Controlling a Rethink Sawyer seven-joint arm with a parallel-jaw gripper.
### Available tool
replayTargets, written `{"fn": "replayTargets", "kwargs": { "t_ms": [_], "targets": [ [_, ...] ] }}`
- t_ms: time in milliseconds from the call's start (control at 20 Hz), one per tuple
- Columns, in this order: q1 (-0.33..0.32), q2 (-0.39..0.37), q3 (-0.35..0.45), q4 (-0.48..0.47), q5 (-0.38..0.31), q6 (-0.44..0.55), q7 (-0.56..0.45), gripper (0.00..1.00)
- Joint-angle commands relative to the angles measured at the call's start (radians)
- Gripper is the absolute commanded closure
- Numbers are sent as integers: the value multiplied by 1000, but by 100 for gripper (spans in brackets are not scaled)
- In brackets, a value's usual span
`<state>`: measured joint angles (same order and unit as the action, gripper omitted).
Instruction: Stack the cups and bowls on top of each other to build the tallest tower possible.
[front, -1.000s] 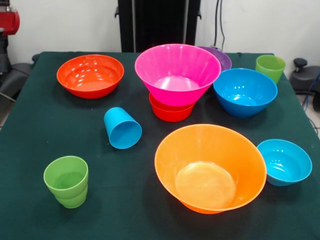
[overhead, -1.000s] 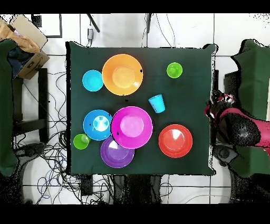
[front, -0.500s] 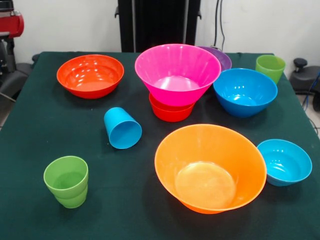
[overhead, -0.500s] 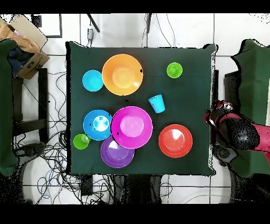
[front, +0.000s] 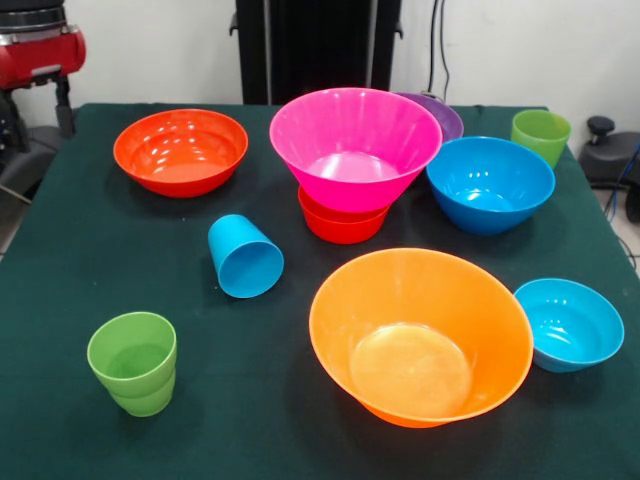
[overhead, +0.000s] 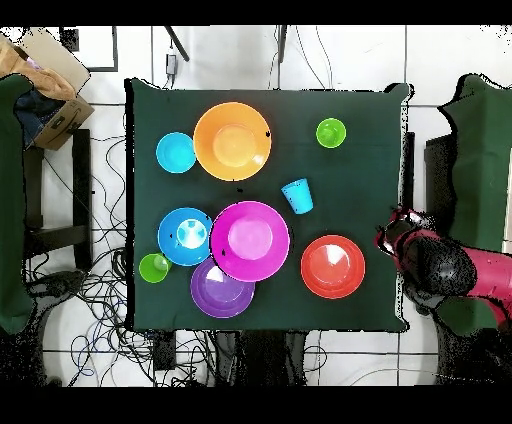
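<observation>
A large pink bowl (front: 354, 145) sits on a small red-orange bowl (front: 340, 226) at mid-table, making a low tower. A purple bowl (front: 441, 116) lies behind it and a blue bowl (front: 490, 184) beside it. Also on the table are the large orange bowl (front: 420, 335), a small blue bowl (front: 570, 323) and a medium red-orange bowl (front: 181, 150). The sky blue cup (front: 245, 256) lies on its side. Two green cups (front: 133, 362) (front: 540, 135) stand upright. The red arm (overhead: 440, 268) hovers at the table's edge near the red-orange bowl (overhead: 332, 266), holding nothing that shows.
The dark green table (front: 80, 250) has open cloth between the sky blue cup and the front edge. In the overhead view, chairs (overhead: 480, 130) and cables surround the table, and a cardboard box (overhead: 45, 85) sits off one corner.
The arm has swung closer to the table's edge, toward the medium red-orange bowl. None of the cups or bowls has moved.
</observation>
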<state>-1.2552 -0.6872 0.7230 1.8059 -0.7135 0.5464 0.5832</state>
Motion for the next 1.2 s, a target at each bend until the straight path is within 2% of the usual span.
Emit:
{"fn": "replayTargets", "kwargs": {
  "t_ms": [50, 450, 1200],
  "targets": [
    [25, 50, -63, 75, -98, 53, -34, 0],
    [21, 66, -62, 65, -102, 47, -51, 0],
    [56, 38, -90, 120, -141, -21, 23, 0]
  ]
}}
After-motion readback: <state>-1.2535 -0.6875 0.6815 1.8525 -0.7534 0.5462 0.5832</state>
